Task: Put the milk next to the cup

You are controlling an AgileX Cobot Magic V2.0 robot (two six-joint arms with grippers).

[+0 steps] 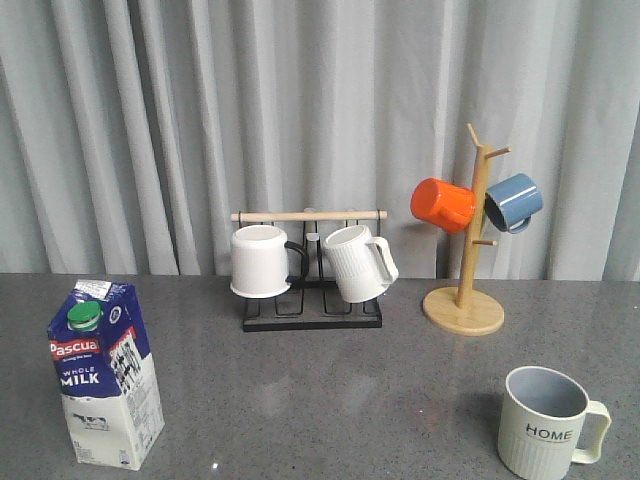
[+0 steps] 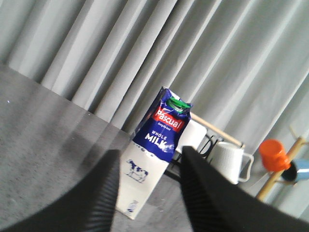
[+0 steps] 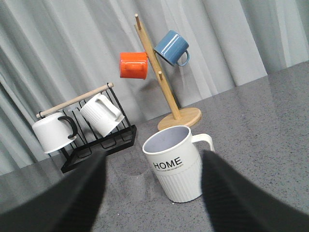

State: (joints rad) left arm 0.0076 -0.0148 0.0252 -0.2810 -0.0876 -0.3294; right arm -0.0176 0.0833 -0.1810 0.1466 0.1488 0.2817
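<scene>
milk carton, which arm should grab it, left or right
Left. The milk stands on the robot's left side, and the left gripper is open with the carton framed between its fingers. The right gripper faces the cup.

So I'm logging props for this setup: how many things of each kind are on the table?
Mugs: 5 (HOME mug, white mug with black handle, white ribbed mug, orange mug, blue mug)
Milk carton: 1
Mug racks: 2 (black wire rack, wooden mug tree)
Total: 8
</scene>
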